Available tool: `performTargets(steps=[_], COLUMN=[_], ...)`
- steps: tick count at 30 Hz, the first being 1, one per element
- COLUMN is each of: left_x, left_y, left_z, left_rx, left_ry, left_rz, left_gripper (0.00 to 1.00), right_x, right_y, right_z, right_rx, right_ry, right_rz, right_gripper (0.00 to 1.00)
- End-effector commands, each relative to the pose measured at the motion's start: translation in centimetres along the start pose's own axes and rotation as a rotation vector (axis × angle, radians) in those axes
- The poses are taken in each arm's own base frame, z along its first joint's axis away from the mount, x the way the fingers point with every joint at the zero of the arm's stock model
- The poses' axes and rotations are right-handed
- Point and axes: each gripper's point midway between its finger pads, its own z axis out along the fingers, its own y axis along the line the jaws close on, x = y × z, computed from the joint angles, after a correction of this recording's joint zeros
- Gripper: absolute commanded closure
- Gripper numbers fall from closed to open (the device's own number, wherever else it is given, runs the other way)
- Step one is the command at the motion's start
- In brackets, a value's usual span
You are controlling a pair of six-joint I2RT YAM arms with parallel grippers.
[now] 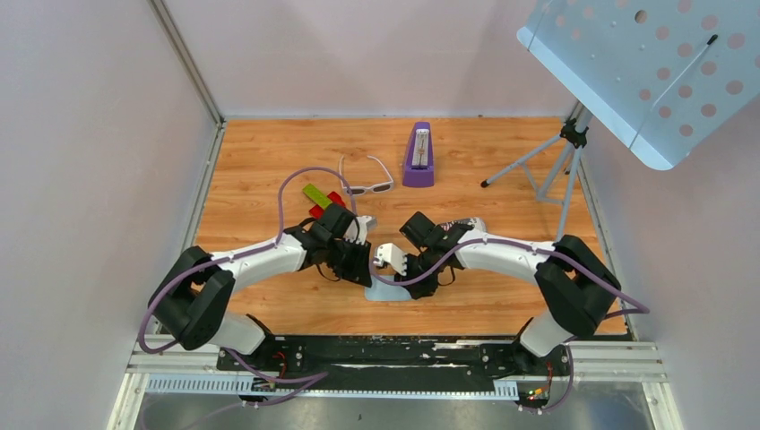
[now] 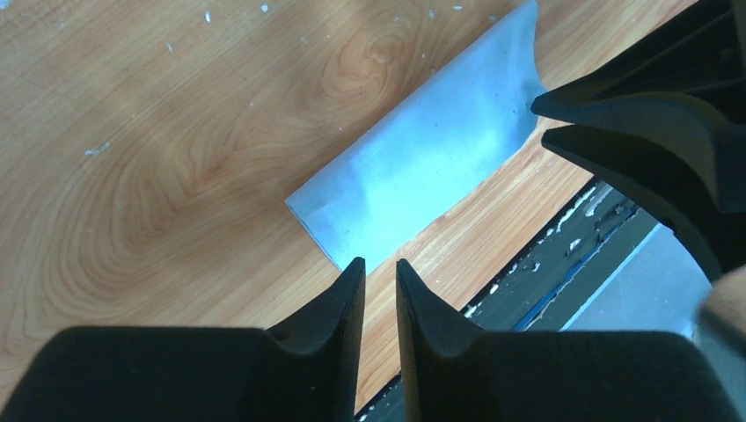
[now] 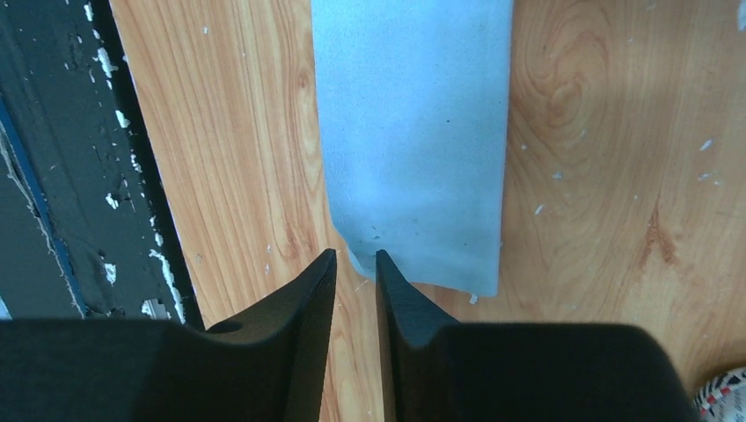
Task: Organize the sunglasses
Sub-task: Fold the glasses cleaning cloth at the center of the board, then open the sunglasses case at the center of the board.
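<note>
The sunglasses (image 1: 368,185), white frame with dark lenses and arms spread, lie on the wooden table behind both grippers, apart from them. A light blue cloth (image 1: 388,292) lies folded into a strip near the front edge, also in the left wrist view (image 2: 422,167) and right wrist view (image 3: 413,132). My left gripper (image 1: 366,279) (image 2: 380,262) hovers at its left end, jaws a narrow gap apart and empty. My right gripper (image 1: 412,285) (image 3: 356,255) is at its right end, jaws a narrow gap apart, tips at the cloth's corner. The patterned case (image 1: 470,225) (image 3: 727,392) lies behind the right arm.
A purple wedge-shaped object (image 1: 418,158) stands at the back centre. Green and red blocks (image 1: 319,198) lie behind the left wrist. A tripod (image 1: 560,161) holding a perforated panel stands at the back right. The table's black front edge (image 3: 62,158) is close to the cloth.
</note>
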Motion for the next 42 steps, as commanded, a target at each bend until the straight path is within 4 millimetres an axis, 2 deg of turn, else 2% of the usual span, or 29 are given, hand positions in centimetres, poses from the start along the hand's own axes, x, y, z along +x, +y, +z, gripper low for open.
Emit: performTargets(steps=[1,8,11,17,20,24,30,36,42], left_x=[0.3,-1.8,-2.5,-2.9,-3.2,-3.1,-2.8,-3.5,-4.2], left_y=[-0.5,-0.9,-1.1,-1.0,-1.3,-0.9,0.4,1.5,2.3], left_z=[-0.7,-1.8,-1.5,0.4,0.8,1.2,2.3,2.6,3.1], left_rx=[0.008,-0.024,-0.018,0.01,0.026,0.009,-0.04,-0.1,-0.131], left_ry=[0.005,-0.056,-0.065,-0.052,-0.043,-0.025,0.016,0.003,-0.012], left_rz=[0.024,0.055,0.053,0.005,-0.013,-0.025,-0.037,-0.022,-0.021], left_gripper=[0.76,0.76,0.76,0.8,0.88,0.92,0.92,0.91,0.91], right_x=[-0.3,-1.9,-2.0,-0.9,-0.9,-1.1,-0.9,0.1,0.4], right_y=[1.0,0.4,-0.3,-2.4,-2.9,-3.2,-3.5,-4.3,-4.1], right_z=[-1.3,-3.9,-4.2,-2.5,-1.8,-1.2,-0.5,-0.1,0.4], right_rx=[0.0,0.017,0.009,0.03,0.018,0.002,-0.011,0.001,-0.012], right_ry=[-0.01,-0.093,-0.103,-0.022,-0.005,0.002,0.015,0.035,0.036], right_rz=[-0.034,-0.036,0.005,0.079,0.103,0.128,0.157,0.18,0.198], right_gripper=[0.72,0.73,0.74,0.82,0.86,0.89,0.9,0.92,0.92])
